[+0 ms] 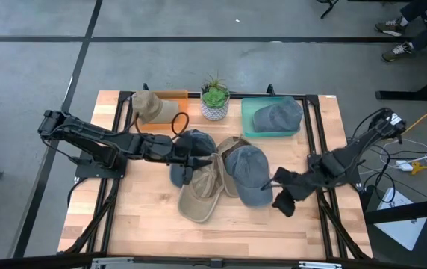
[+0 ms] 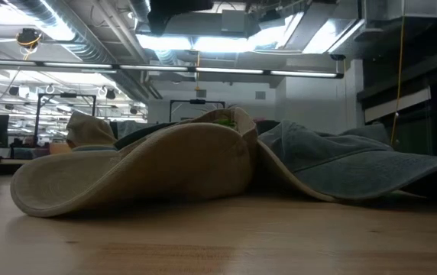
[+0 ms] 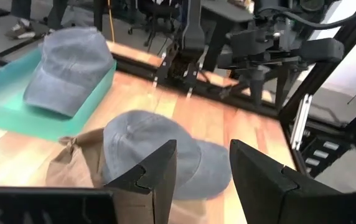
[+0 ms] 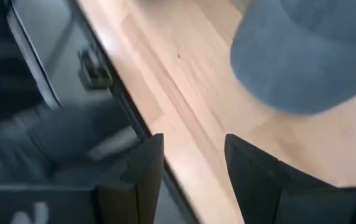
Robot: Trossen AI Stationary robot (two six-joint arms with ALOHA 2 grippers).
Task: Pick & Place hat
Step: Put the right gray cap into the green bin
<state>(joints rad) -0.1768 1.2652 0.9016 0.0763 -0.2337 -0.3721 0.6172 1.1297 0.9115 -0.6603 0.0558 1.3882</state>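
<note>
The right hand (image 1: pixel 282 196), fingers parted and holding nothing, is hovering beside the grey-blue cotton cap (image 1: pixel 252 173) lying mid-table on the wooden table (image 1: pixel 146 220), apparently lining up a grasp, while the left hand (image 1: pixel 197 158), likewise empty, is reaching over the heaped caps.

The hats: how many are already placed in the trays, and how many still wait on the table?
Done: one grey hat lies in the green tray, and one tan hat sits on the orange tray. In hand: nothing is gripped; the left claw hovers open over the pile, the right claw is open beside it. Left: four hats on the table, namely a blue hat, two beige hats and a grey cap.
</note>
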